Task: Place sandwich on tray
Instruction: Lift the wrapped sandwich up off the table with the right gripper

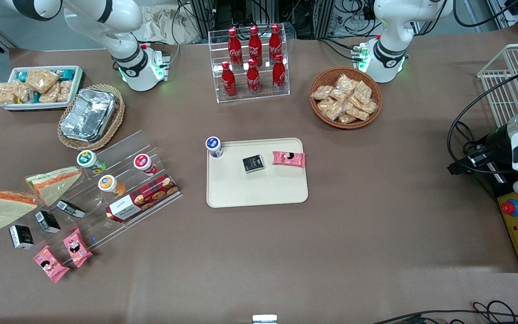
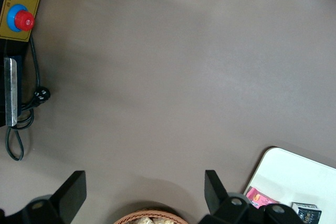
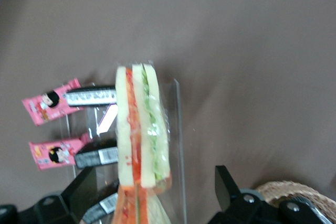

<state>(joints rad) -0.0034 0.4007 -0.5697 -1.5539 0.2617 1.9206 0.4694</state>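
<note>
The sandwich [image 1: 9, 207] [image 3: 142, 124], a wrapped wedge with pale bread and an orange-red and green filling edge, lies on the clear stepped rack at the working arm's end, beside a near-identical second wedge [image 1: 54, 182] [image 3: 139, 205]. In the right wrist view my gripper [image 3: 152, 195] hangs open and empty well above both wedges, about over where they meet. The gripper's fingertips just show at the left edge of the front view. The cream-beige tray [image 1: 259, 189] [image 2: 294, 171] sits mid-table, holding a blue-lidded cup [image 1: 213, 146], a black pack [image 1: 253, 163] and a pink pack [image 1: 288, 158].
A clear stepped rack [image 1: 124, 189] with cups and a biscuit box stands under the wedges. Black packs [image 1: 47, 221] and pink packs [image 1: 61, 256] lie nearer the front camera. A foil container in a wicker basket [image 1: 90, 117], a snack dish [image 1: 38, 85], cola bottles [image 1: 252, 58] and a snack basket [image 1: 345, 96] sit farther off.
</note>
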